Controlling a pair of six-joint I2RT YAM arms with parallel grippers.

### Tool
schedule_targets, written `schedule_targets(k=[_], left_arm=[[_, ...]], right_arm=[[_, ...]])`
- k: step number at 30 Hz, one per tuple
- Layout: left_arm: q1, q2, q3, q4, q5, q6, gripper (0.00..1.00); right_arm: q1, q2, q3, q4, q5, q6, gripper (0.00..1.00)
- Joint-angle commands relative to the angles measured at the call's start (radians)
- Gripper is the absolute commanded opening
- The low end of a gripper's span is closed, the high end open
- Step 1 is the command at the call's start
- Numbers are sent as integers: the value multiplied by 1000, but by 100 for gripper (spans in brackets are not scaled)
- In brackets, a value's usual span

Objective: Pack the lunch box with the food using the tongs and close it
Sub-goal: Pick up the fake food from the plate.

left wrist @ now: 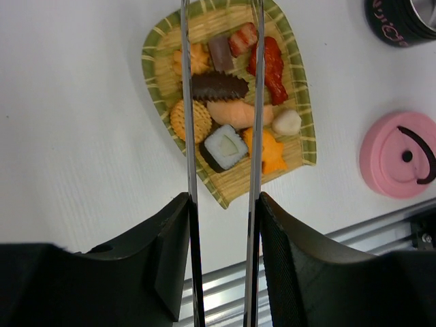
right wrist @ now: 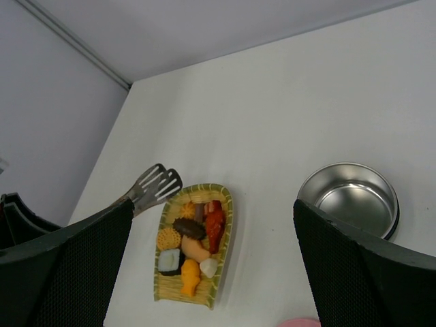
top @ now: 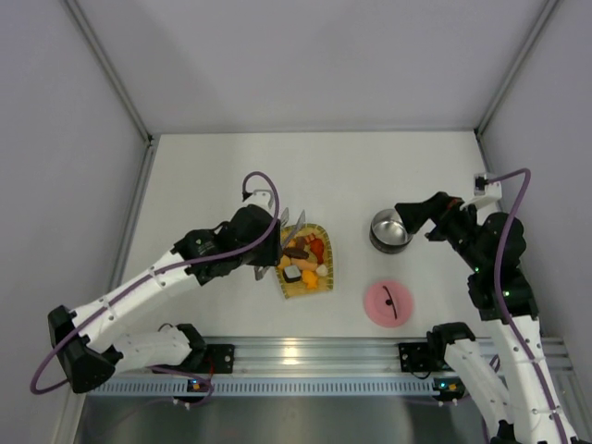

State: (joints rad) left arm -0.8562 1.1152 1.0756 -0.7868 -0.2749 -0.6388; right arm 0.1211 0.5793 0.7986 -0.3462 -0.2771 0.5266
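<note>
My left gripper [top: 277, 242] [left wrist: 223, 201] is shut on the tongs [top: 294, 231] [left wrist: 255, 102], squeezing their two silvery arms partway together. The arms reach out over the food [left wrist: 228, 112] [top: 305, 259] [right wrist: 191, 245], small orange, red, brown, black and white pieces lying in a yellow woven tray [left wrist: 153, 61]. The slotted tips of the tongs [right wrist: 153, 184] hover at the tray's far left end, holding nothing. The lunch box [top: 390, 229] [right wrist: 349, 197] stands open and empty to the right. Its pink lid [top: 389, 303] [left wrist: 400, 155] lies nearer the arms. My right gripper [top: 421, 225] [right wrist: 212, 203] is open beside the pot.
The aluminium rail [top: 314, 351] with both arm bases runs along the near edge. Grey walls close in the white table [top: 222, 176] on the left, right and far sides.
</note>
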Motion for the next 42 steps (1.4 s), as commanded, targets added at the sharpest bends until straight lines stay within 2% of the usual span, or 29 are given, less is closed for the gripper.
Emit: schedule_targets(k=[1, 13, 22, 42], left_arm=[[-30, -25, -9, 23, 46, -5, 47], [-133, -18, -74, 104, 118, -29, 47], [-144, 29, -80, 112, 60, -65, 48], [-142, 95, -121, 167, 103, -76, 49]], right_arm=[[-12, 8, 40, -17, 1, -7, 99], [-11, 21, 47, -27, 3, -13, 99], [-12, 10, 31, -33, 7, -17, 99], [-11, -12, 16, -45, 22, -20, 99]])
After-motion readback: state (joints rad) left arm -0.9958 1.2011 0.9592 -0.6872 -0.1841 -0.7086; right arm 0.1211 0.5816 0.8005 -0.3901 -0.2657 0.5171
